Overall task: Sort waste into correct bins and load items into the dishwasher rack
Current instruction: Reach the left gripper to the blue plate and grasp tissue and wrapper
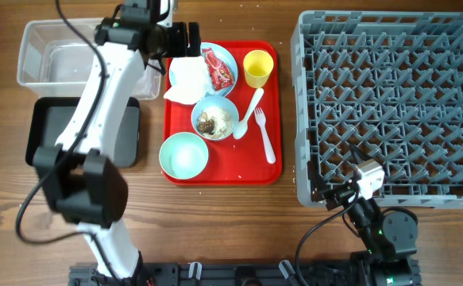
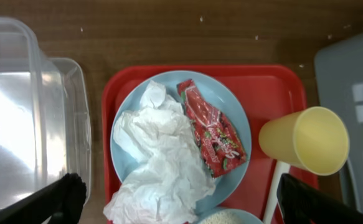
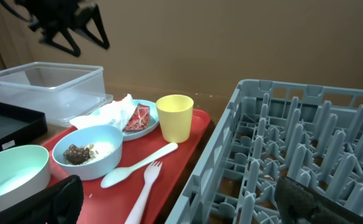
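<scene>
A brown wood-grain worktop [image 1: 231, 230] ran under the whole scene, with a plain tan wall [image 3: 231, 43] behind it. At its centre lay a flat red tray [image 1: 272, 171] carrying a pale blue plate [image 2: 231, 102], on which a crumpled white napkin [image 2: 159, 162] sat beside a shiny red wrapper [image 2: 213, 134]. Just right of the plate stood a yellow cup [image 1: 257, 67], upright. Nearer the robot were a small bowl [image 3: 97, 165] holding brown and white food scraps [image 3: 81, 152], a pale green bowl [image 1: 183, 155], and a white spoon [image 1: 249, 111] and fork [image 1: 266, 137] lying side by side. Left of the tray, a clear tub [image 1: 32, 56] stood at the far side with a black tray-bin [image 1: 48, 131] just in front of it. To the right, apart from the tray, rose the grey dishwasher rack [image 1: 390, 103] with its grid of pegs. The white left arm [image 1: 96, 103] crossed above the tray-bin and the tub's near corner, hiding parts of both from overhead. The left hand [image 1: 185, 38] hung over the plate's far-left edge, fingers spread wide and holding nothing. The right hand [image 1: 333, 195], also spread and empty, hung well above the worktop by the rack's near-left corner.
</scene>
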### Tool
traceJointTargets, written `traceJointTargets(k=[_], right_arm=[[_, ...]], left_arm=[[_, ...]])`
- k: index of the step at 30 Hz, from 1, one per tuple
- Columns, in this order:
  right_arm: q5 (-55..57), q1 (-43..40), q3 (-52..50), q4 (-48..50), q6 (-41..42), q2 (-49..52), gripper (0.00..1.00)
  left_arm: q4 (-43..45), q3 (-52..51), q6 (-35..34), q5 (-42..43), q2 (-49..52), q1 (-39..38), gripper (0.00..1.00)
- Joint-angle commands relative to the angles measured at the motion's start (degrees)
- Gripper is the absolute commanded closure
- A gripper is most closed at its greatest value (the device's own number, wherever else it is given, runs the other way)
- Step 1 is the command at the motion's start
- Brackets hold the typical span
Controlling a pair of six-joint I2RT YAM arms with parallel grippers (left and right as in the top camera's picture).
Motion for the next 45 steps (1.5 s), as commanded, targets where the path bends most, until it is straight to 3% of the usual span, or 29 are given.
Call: traceJointTargets(k=[1,4,11,25,31,39,45], right_arm=[[-0.96,0.33,-0.07,0.17,-0.96,-0.35,0.00],[-0.96,0.33,-0.07,0.17,-0.96,-0.35,0.00],[-0.94,0.33,-0.07,0.17,-0.98,-0.35,0.00],[-0.96,0.33,-0.07,0.17,-0.98,-0.35,0.00],[-0.96,0.33,-0.07,0.17,-0.98,-0.35,0.00],[-0.96,0.33,-0.07,0.17,-0.96,-0.35,0.00],[-0.96,0.33,-0.07,0.17,-0.98,-0.35,0.00]], left_arm=[[-5.86,10.56,-1.36,0.33,6.21,-0.96,0.00],[-7.69,17.55,0.17,-0.92,10.60,-2.32,0.00],[-6.78,17.53,2.05,-1.73,19.82,-2.75,0.00],[-9.49,17.18,1.40,-4.07,24.24,-3.21,0.00],[-7.50,17.18,-10.78,-4.57,24.41,-3.41,0.00],[-3.61,16.87,-10.93,-13.07,26.40,-5.16,0.00],[-3.72,16.87,-13.86,-12.61,29.16,-6.73,0.00]])
